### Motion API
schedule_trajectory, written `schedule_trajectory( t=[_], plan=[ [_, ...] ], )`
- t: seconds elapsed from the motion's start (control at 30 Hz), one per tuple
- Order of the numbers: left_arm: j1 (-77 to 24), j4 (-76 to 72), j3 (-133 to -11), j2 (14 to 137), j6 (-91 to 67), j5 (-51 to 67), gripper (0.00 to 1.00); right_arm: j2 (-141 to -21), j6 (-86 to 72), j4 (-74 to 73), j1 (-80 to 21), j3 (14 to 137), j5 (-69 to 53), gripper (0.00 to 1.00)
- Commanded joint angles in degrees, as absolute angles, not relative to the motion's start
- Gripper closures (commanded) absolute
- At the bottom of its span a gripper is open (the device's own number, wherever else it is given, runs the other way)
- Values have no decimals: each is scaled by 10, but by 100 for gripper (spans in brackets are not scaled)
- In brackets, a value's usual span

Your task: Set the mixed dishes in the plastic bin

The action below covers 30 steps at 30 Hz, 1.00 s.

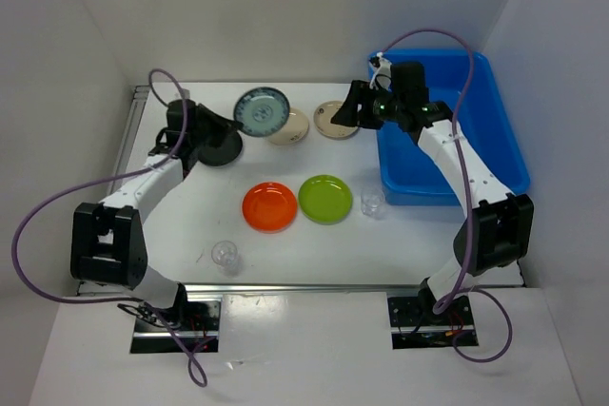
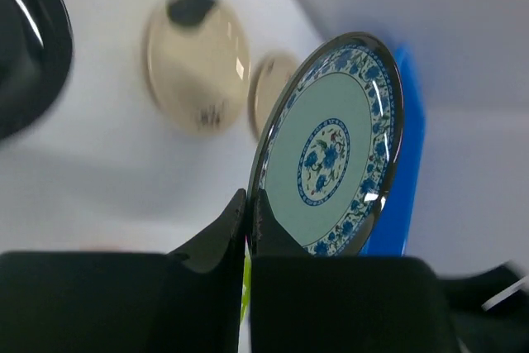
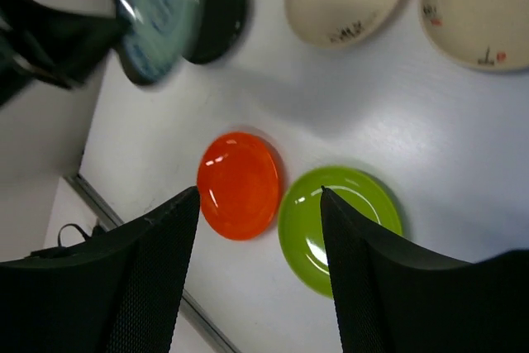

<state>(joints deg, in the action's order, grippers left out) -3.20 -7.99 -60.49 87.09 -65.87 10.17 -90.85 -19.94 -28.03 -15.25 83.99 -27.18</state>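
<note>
At the far edge of the tabletop [image 1: 190, 216], a patterned plate [image 2: 331, 155] is pinched in the left claw [image 2: 250, 197]; the right claw [image 3: 258, 194] is spread wide, empty.

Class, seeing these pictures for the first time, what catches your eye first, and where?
The large bright blue plastic bin at the far right stands out. The left claw grips a round dark-rimmed plate with a blue floral pattern by its edge. A round orange plate and round lime green plate lie side by side in the middle.

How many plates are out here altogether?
6: blue-patterned plate held in the left hand, black plate at left, two beige plates at the back, orange plate, green plate mid-table. The bin may hide more.
</note>
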Motion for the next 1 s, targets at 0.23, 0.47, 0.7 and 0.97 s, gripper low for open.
schedule_trajectory(
  t=[0.23, 0.47, 0.7, 0.97],
  plan=[
    [-154, -52, -559, 791, -660, 118, 100, -925, -210, -214, -191, 847, -320, 34],
    [-220, -57, -548, 779, -689, 105, 100, -937, -221, -198, -191, 842, -320, 36],
    [-234, -57, -554, 773, -694, 110, 100, -954, -227, -198, -191, 842, -315, 57],
    [-234, -70, -559, 772, -688, 103, 100, -974, -227, -224, -191, 858, -314, 99]
  ],
)
